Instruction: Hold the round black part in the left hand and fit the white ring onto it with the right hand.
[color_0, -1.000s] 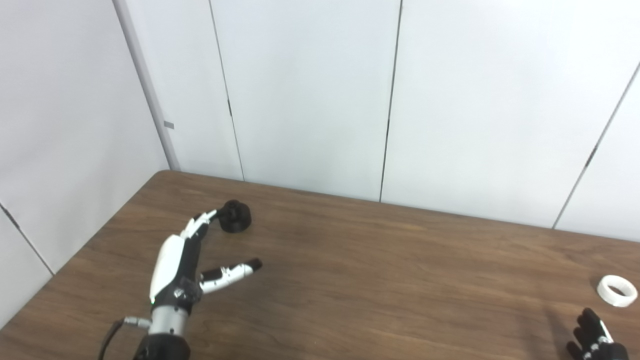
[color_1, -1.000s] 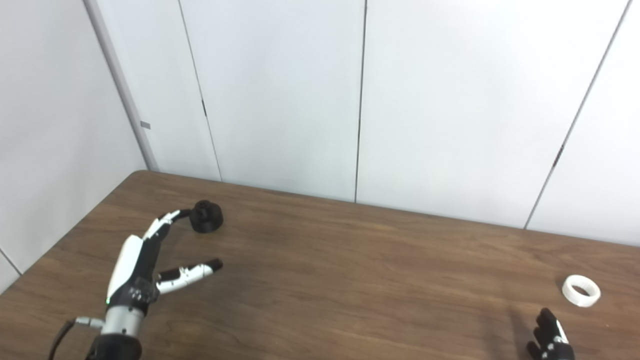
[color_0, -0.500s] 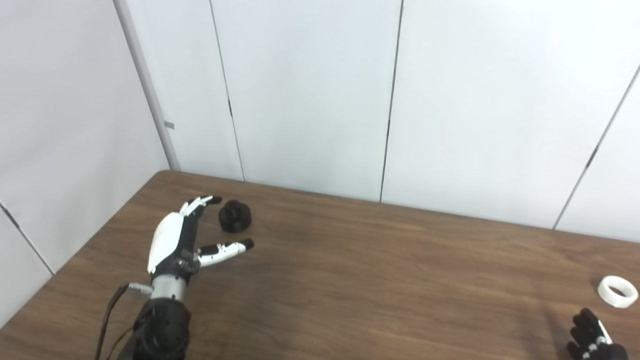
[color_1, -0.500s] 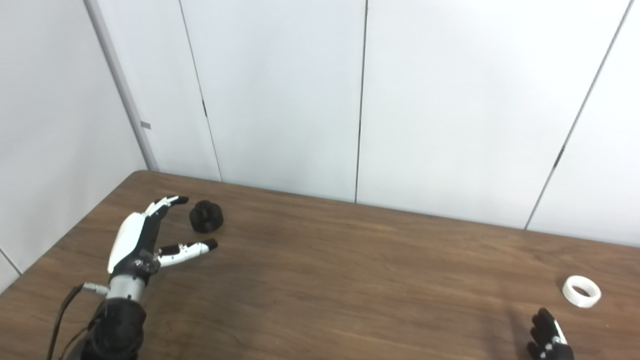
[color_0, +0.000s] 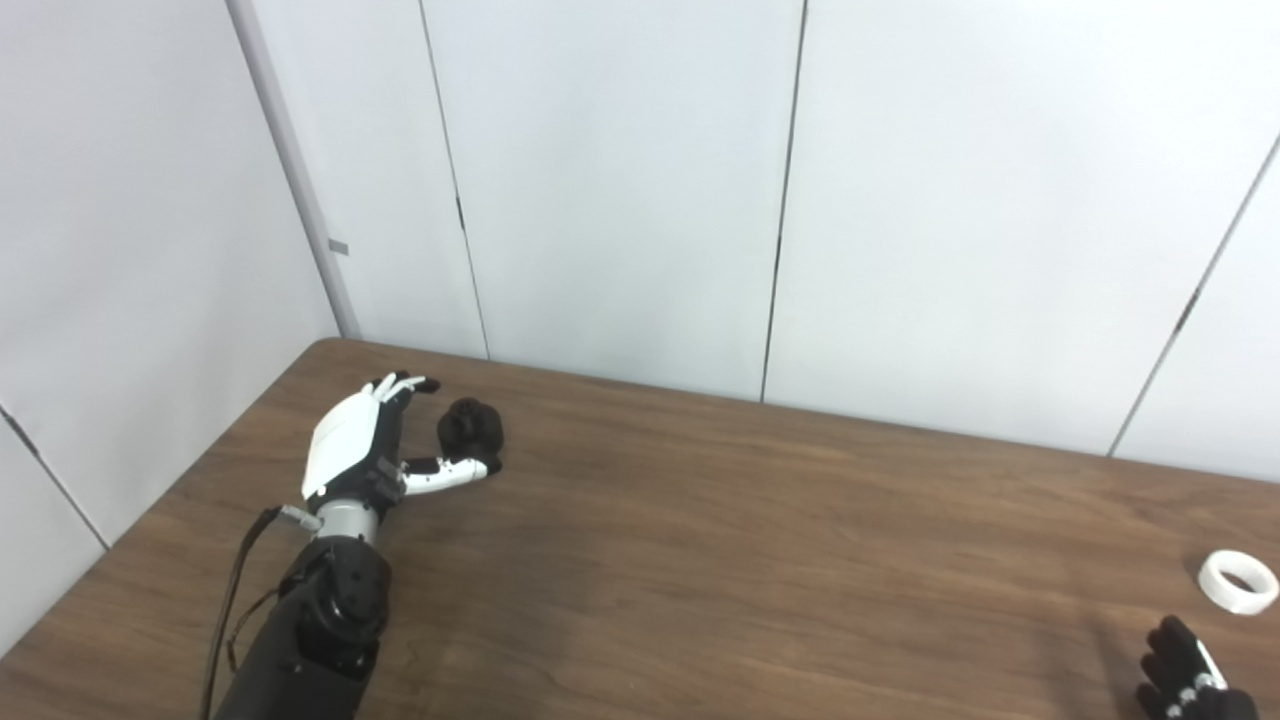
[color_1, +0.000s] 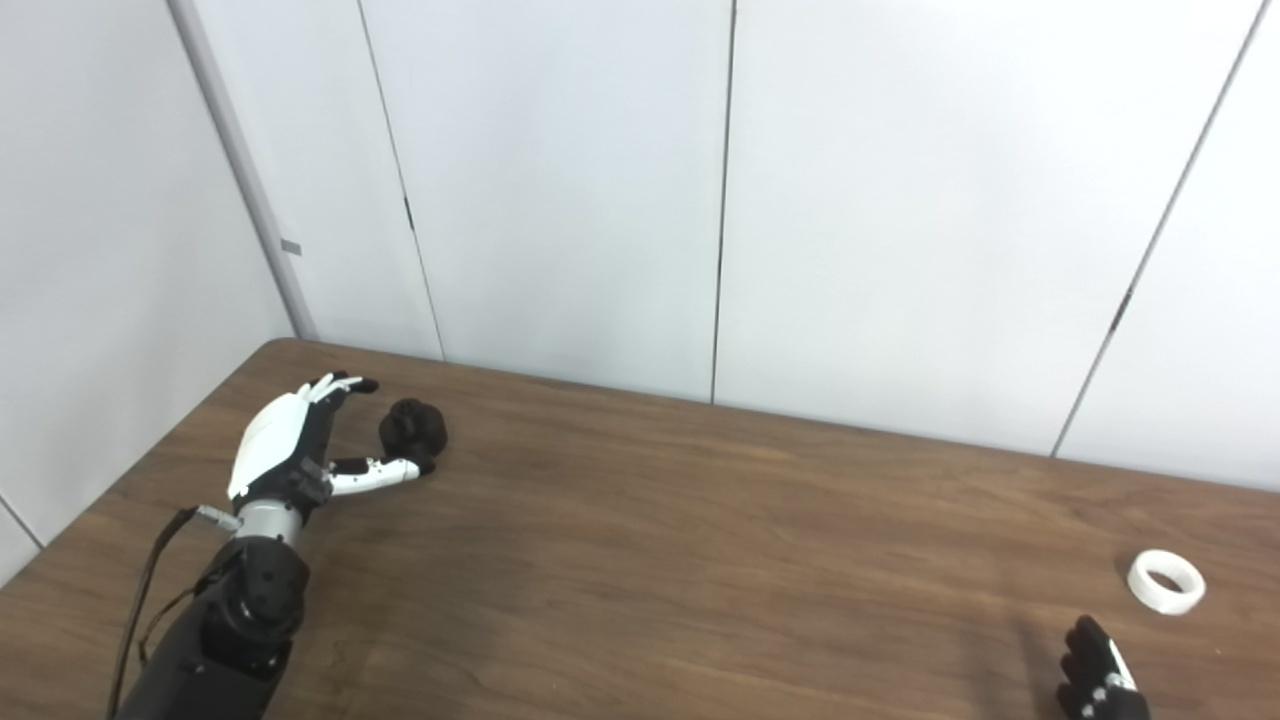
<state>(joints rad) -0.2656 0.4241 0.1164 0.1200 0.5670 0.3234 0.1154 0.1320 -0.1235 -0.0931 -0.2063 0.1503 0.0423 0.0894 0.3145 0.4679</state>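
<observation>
The round black part (color_0: 470, 428) stands on the wooden table (color_0: 700, 540) at the far left. My left hand (color_0: 372, 445) is open right beside it, on its left, with the thumb reaching under the part's near side and the fingers spread past its far left. Whether the thumb touches the part I cannot tell. The white ring (color_0: 1238, 581) lies flat near the right edge. Only the dark fingertips of my right hand (color_0: 1185, 680) show at the bottom right, a short way in front of the ring and apart from it.
White wall panels (color_0: 620, 190) rise directly behind the table's far edge and along its left side. A black cable (color_0: 232, 600) hangs along my left forearm.
My left hand has moved forward and up the table, from short of the black part to beside it, thumb now at its near side. The right hand and ring have stayed put.
</observation>
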